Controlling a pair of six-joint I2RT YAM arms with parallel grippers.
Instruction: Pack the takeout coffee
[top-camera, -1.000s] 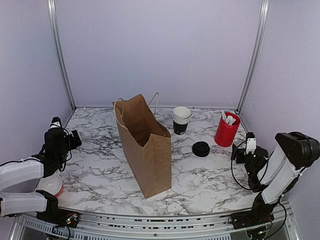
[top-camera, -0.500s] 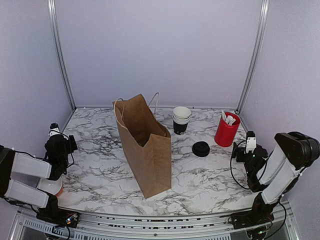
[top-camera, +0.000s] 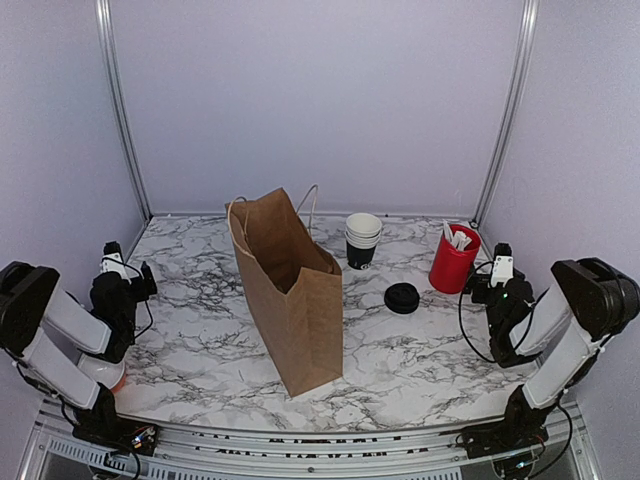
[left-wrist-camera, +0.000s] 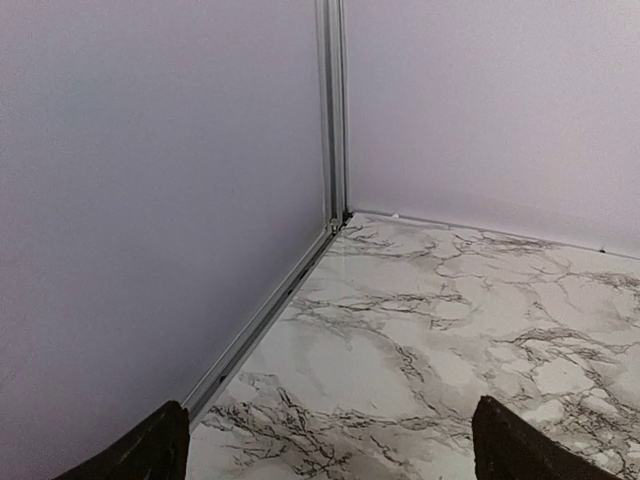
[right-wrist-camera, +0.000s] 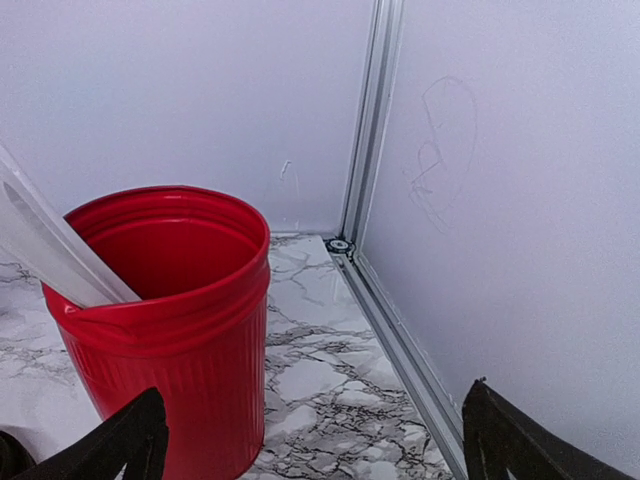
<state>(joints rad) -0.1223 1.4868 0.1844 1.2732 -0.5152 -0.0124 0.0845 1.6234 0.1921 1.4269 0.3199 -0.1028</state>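
The takeout coffee does not show in any view. An open brown paper bag stands upright mid-table, and its inside is mostly hidden. My left gripper sits low at the table's left edge, far from the bag; the left wrist view shows that gripper open over bare marble. My right gripper is at the right edge, just beside the red cup. In the right wrist view the same gripper is open, with the red cup close ahead on the left and nothing between the fingers.
A stack of lidless black cups stands behind the bag. A loose black lid lies on the marble right of the bag. White sachets stick out of the red cup. A white bowl sits under the left arm. Walls enclose three sides.
The left arm has moved, its gripper shifting only a little. The right gripper has edged back toward the red cup. Both stay open.
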